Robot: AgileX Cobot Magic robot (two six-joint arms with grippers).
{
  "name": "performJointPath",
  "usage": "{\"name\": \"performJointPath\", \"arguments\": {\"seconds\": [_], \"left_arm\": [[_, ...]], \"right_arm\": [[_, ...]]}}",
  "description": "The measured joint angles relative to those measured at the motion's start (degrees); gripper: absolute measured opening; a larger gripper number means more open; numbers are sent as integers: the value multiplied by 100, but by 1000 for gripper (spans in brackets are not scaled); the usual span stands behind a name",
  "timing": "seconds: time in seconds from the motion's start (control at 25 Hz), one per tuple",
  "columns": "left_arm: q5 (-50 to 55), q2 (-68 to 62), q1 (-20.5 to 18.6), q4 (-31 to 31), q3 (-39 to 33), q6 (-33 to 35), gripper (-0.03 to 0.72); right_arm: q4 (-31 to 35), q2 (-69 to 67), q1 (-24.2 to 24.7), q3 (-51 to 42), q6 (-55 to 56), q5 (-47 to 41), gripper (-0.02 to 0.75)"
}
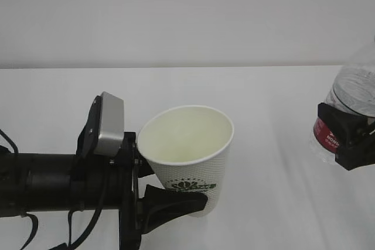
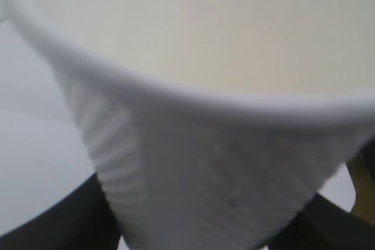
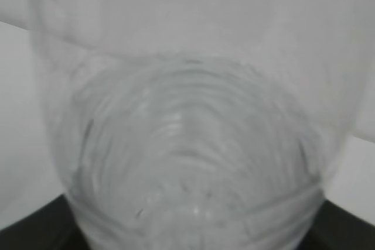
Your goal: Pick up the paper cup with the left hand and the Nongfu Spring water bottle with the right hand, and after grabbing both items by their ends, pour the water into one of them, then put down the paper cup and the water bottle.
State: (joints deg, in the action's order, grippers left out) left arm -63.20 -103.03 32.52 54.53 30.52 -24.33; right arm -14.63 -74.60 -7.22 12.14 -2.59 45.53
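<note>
Progress: Both items are in the grippers, so the picking-up looks done. Whether the pour has begun I cannot say for sure; the cup appears empty, and the bottle stands well apart from it at the 3 o'clock edge of the exterior view, so I judge the pour still to come.

Cup: The small white tapered paper cup with a dark green round logo [image 1: 193,159] sits at about 6 o'clock from the scene's centre, tilted a little, mouth up and leaning toward the camera. Whether its base touches the white table [image 1: 58,98] I cannot tell.

Cup contents: The cream inside looks empty, with no water to be seen.

Left hand: The black two-finger gripper with a silver-grey block at the wrist [image 1: 153,188] comes in from 9 o'clock, jaws set moderately wide and clamped on the cup's lower half.

Bottle: The clear plastic bottle with a red label [image 1: 351,95] is cropped by the frame; its ribbed clear wall fills the right wrist view.

Bottle contents: Too blurred to judge how much water is in it.

Right hand: The black gripper [image 1: 347,139] clasps the bottle at the label, jaws moderately wide around it.
</note>
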Motion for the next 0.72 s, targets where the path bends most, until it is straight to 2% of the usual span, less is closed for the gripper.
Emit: {"name": "performJointPath", "arguments": {"seconds": [0.36,0.72], "left_arm": [[369,-9,7,60,99,-223,471],[381,-9,81,217,133,-274,471]], "right_arm": [[-38,0,0,0,0,0,473],[-414,0,0,0,187,0,473]]}}
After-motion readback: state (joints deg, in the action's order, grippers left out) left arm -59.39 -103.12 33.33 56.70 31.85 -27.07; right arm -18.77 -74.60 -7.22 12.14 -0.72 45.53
